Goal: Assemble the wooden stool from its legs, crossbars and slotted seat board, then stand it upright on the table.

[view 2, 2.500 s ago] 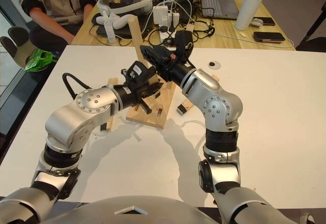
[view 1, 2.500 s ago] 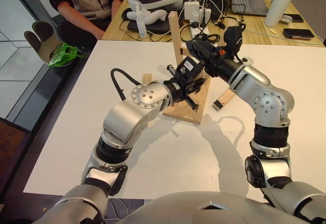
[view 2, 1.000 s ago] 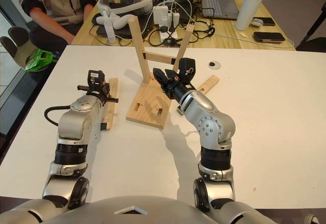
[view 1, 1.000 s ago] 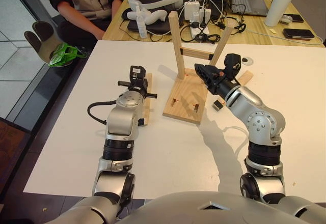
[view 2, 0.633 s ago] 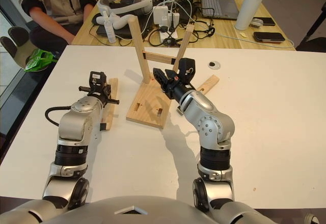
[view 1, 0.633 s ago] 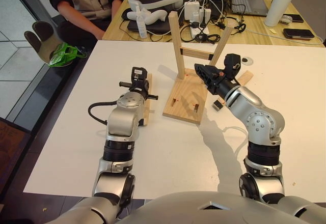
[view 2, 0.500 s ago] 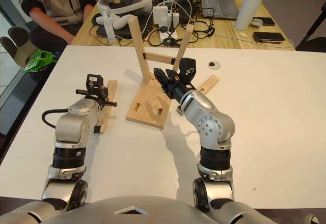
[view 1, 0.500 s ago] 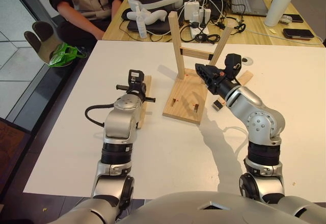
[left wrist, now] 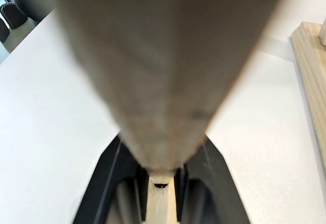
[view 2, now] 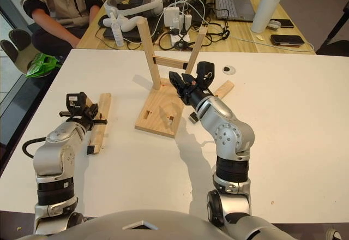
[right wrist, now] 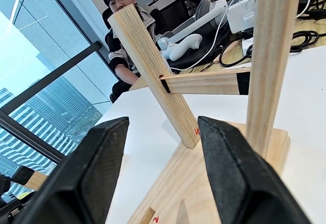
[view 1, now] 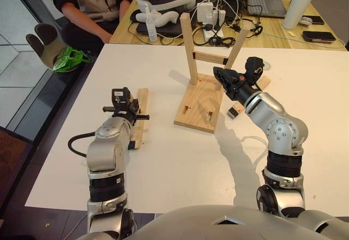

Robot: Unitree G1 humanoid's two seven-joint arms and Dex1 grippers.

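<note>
The slotted seat board [view 1: 197,109] lies flat at mid-table. Two legs [view 1: 188,48] [view 1: 235,46], joined by a crossbar [view 1: 210,58], stand up from its far end. My right gripper [view 1: 221,77] hovers open just over that end, by the right-hand leg; in the right wrist view its fingers [right wrist: 91,173] are spread with nothing between them. My left gripper [view 1: 131,114] is well left of the board, shut on a loose wooden leg [view 1: 139,121] lying along the table; that leg [left wrist: 163,56] runs out between its fingers. Another loose leg [view 1: 236,110] lies right of the board.
A small round disc [view 1: 264,64] lies on the white table [view 1: 180,169] behind my right gripper. Beyond the far edge, a wooden desk [view 1: 272,24] carries a headset, cables, a laptop and a tumbler [view 1: 299,5]. A person sits at the back left.
Both arms drew back from the standing frame. My left gripper has since slid left and toward me with the loose leg in it. My right gripper has shifted slightly toward the right-hand leg.
</note>
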